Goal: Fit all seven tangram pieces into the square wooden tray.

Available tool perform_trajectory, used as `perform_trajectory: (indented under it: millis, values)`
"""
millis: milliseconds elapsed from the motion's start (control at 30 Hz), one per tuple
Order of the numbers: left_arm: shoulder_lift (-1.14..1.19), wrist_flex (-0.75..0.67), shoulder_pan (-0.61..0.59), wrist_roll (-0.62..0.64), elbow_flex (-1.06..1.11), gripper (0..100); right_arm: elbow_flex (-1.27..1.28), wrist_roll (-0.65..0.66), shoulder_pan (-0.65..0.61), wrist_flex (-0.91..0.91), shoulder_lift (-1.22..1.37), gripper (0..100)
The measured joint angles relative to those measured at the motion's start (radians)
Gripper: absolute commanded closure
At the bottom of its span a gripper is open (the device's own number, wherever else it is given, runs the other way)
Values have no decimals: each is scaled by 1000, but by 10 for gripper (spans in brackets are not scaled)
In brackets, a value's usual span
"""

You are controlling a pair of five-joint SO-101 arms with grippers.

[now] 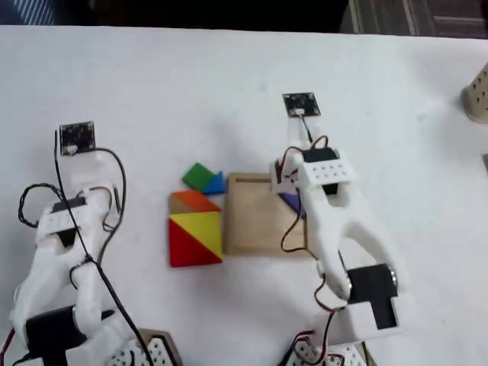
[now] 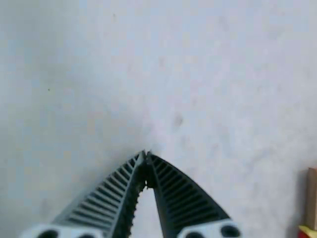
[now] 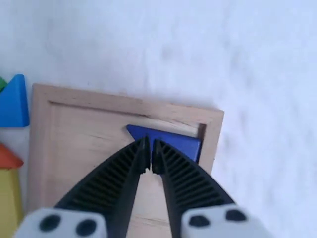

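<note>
From the right wrist: right hand point(image 3: 149, 146) pressed together, tips at the edge of a dark blue piece point(image 3: 178, 144) lying in a corner of the square wooden tray point(image 3: 124, 99). From above instead: green piece point(image 1: 198, 176), blue triangle point(image 1: 216, 184), orange point(image 1: 197, 201), yellow point(image 1: 200, 227) and red point(image 1: 187, 248) pieces clustered just beside the tray. Left hand point(image 2: 147, 156) closed too, over bare white tabletop point(image 2: 198, 74). Dark room point(image 1: 191, 11) past its far edge.
</note>
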Motion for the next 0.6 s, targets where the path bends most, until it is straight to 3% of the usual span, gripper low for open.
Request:
perform_trajectory:
  millis: [267,600]
  values:
    - [0,0,0,0,0,977,115,54,-74,44,-48,979]
    - [0,0,0,0,0,977,69,71,29,18,69,979]
